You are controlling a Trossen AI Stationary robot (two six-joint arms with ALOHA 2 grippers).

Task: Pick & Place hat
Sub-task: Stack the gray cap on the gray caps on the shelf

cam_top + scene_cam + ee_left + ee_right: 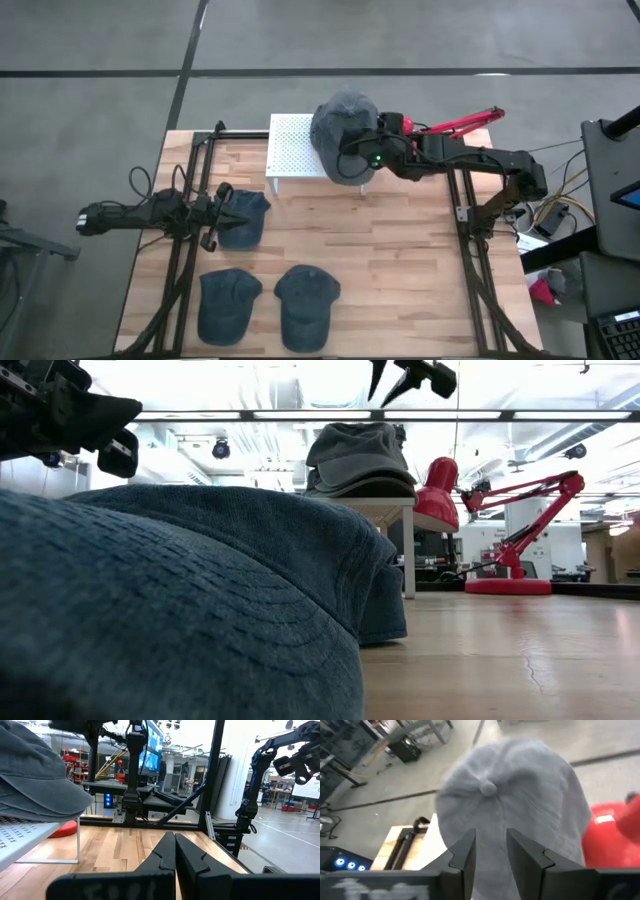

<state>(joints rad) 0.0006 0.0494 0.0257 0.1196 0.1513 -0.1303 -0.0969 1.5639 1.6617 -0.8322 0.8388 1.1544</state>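
Note:
A grey cap (345, 125) (360, 455) (515, 795) sits crown up on a white perforated stand (290, 150) (30, 837) near the table's far edge. My right gripper (352, 150) (405, 375) (490, 852) is closing and hovers just above the cap, clear of it in the low view. Three blue caps lie on the wooden table: one (245, 218) at the left, two (228, 305) (305, 305) near the near edge. My left gripper (225, 212) (175, 852) is shut and held above the left blue cap (200, 590).
A red desk lamp (460, 122) (520, 530) stands at the table's far right, beside the stand. Black frame rails (190, 250) (480, 270) run along both sides of the table. Bare wood (400, 260) lies between the stand and the near caps.

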